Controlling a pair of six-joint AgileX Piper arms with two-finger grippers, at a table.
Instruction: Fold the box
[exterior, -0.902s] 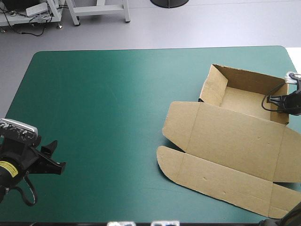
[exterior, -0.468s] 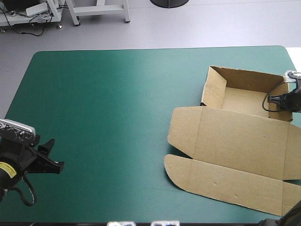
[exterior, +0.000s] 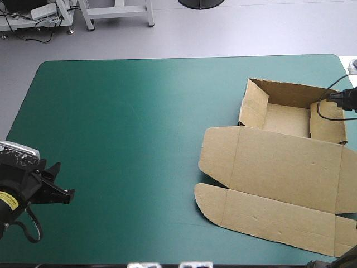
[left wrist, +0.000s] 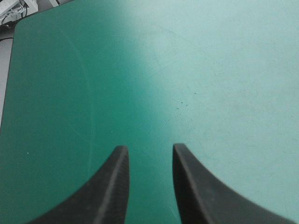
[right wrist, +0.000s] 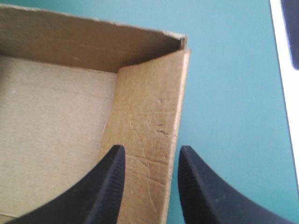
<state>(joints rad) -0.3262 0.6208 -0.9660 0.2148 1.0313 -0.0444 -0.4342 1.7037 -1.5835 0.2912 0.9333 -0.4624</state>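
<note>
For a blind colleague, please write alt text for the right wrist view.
The open right gripper hovers over the brown box, one raised end wall showing between its black fingers. Teal-green cover lies beyond that wall.

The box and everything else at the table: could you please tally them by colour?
Brown: 1, the box
Black: 2, the left gripper and the right gripper
Teal-green: 1, the cover
Total: 4
</note>
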